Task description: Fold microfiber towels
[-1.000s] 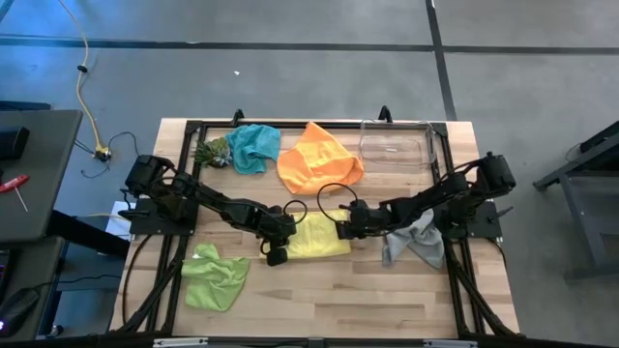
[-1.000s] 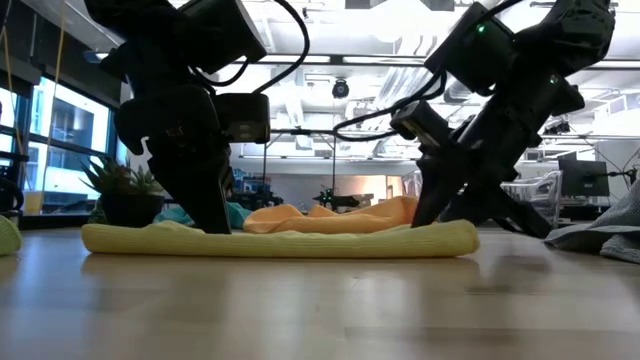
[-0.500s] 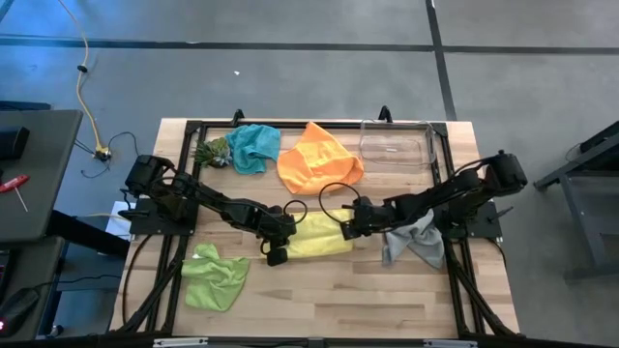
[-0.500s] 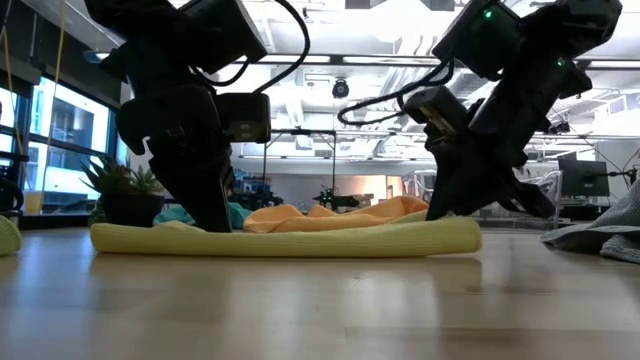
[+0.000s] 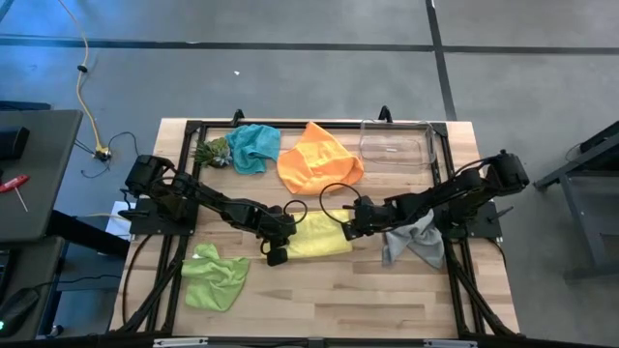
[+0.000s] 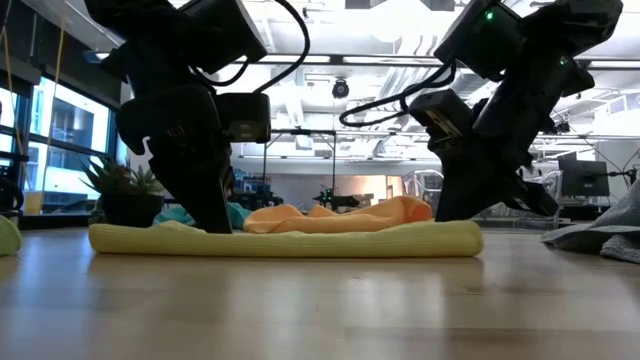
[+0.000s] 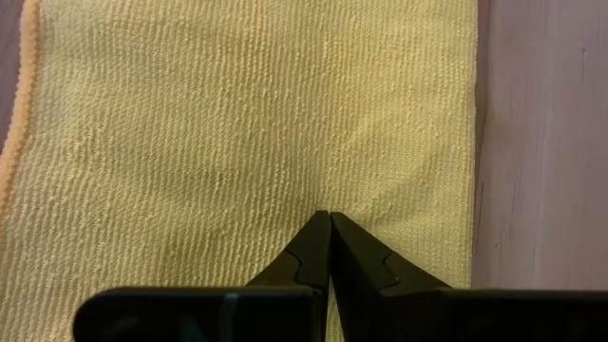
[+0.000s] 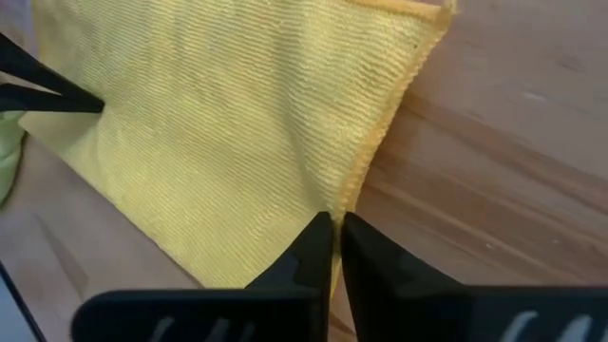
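Partly hidden — yellow towel (image 5: 317,237), tool-pinned (image 8: 331,220), far edge visible

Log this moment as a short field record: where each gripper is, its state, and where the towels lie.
left gripper: shut, tips pressed on the yellow towel's left part
right gripper: shut on the yellow towel's right edge
yellow towel: flat at table centre, between both grippers
orange towel: crumpled, behind the yellow one
teal towel: bunched, far left
lime green towel: crumpled, near left
grey towel: heaped, right side
clear bin: far right
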Robot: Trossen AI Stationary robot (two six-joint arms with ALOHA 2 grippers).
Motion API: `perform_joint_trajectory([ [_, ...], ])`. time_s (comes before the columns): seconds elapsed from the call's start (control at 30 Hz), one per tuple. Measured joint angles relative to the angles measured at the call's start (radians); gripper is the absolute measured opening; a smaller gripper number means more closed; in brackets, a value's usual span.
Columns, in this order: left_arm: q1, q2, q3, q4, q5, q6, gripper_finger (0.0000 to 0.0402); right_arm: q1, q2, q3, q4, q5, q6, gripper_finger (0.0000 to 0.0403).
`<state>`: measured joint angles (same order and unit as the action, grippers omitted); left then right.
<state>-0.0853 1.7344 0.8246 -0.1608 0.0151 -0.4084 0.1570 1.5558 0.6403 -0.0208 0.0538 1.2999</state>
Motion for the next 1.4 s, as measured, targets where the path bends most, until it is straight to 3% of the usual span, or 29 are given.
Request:
perform_joint_trajectory([
  [0.27,0.000,0.000,0.000,0.000,0.000,0.000,0.0000,0.000,-0.017,0.001,-0.032,-0.022,-0.036,0.0001],
  [0.57,0.000,0.000,0.000,0.012,0.000,-0.005,0.0000,0.000,-0.167,0.002,-0.242,0.049,-0.071,0.0001],
  [0.9,0.000,0.001,0.000,0.107,0.007,-0.034,0.0000,0.000,-0.195,0.002,-0.261,0.069,-0.069,0.0000],
  [1.2,0.014,0.001,0.121,-0.162,0.007,0.145,0.0000,-0.002,-0.182,0.002,-0.247,0.068,-0.048,0.0000],
  [1.4,0.056,0.000,0.183,-0.242,-0.003,0.206,0.0000,-0.028,-0.088,0.002,-0.086,0.032,-0.043,0.0000],
])
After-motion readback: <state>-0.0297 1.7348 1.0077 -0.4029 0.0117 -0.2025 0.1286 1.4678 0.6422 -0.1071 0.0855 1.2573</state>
